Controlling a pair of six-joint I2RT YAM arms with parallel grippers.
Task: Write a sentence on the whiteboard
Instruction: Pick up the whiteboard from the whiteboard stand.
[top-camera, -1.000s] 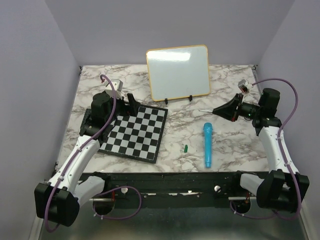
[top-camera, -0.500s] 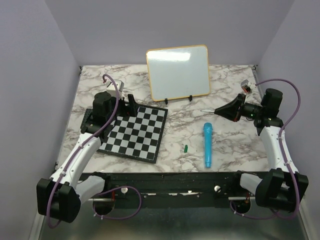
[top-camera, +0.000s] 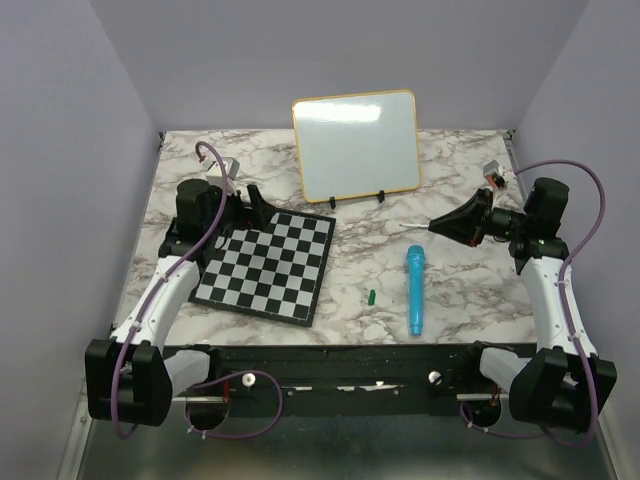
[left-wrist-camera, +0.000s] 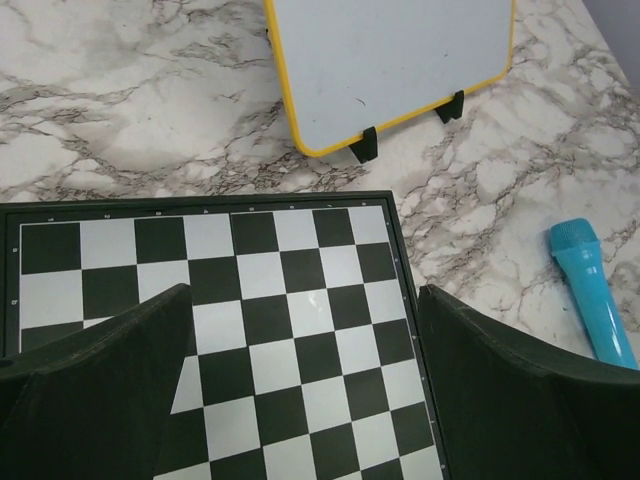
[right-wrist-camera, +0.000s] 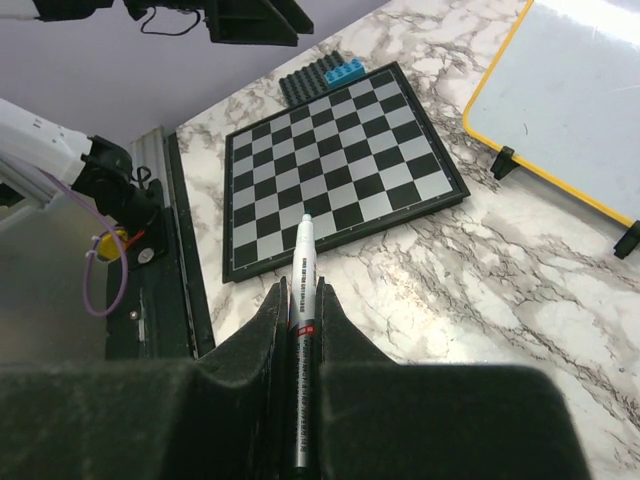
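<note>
Holding the marker before a blank board

My right jaws are clamped almost closed on a thin marker (right-wrist-camera: 302, 330), tip forward. My left jaws gape wide and empty over the checkerboard (left-wrist-camera: 250, 300). The whiteboard (top-camera: 356, 147) stands propped at the far side of the surface, unmarked. It looks light and slick on its small feet, so I'd press softly.

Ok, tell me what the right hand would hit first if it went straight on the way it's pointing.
Probably the left hand: the right hand points left, with the marker it grips leading. Height is hard to judge, so it might pass just above.
</note>
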